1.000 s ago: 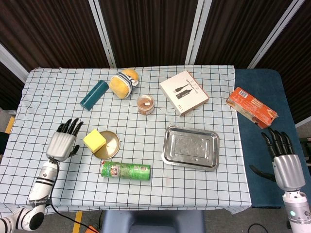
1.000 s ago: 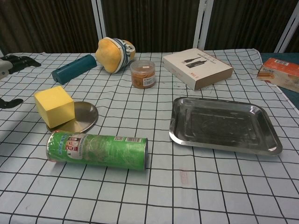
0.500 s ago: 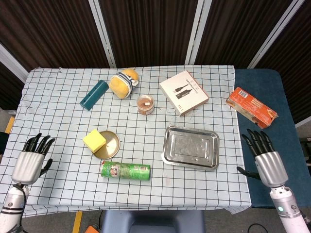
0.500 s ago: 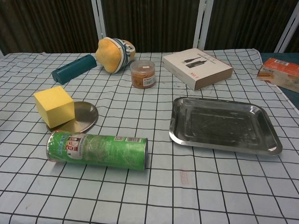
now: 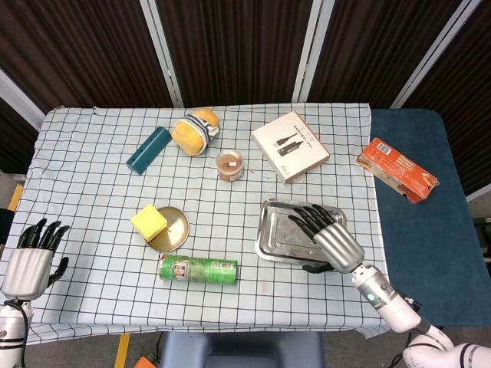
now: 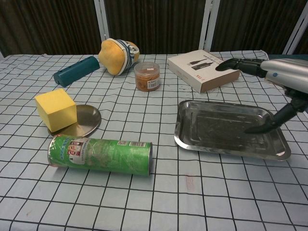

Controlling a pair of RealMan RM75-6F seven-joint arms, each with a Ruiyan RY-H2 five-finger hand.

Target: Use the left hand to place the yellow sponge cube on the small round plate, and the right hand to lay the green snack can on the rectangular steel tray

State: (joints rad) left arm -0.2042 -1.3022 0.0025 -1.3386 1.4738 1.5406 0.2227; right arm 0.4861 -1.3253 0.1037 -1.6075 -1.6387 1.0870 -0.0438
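While the right hand (image 5: 328,239) hovers open over the tray (image 5: 270,244), the green snack can (image 5: 198,270) lies leftward.

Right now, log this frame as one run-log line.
left hand: open, over cloth near left table edge | right hand: open, over steel tray | sponge cube: on round plate | snack can: on cloth, untouched

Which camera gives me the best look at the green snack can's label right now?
The chest view: the green snack can lies close and side-on, label facing the camera. The head view shows the whole can from above, smaller, its print unreadable.
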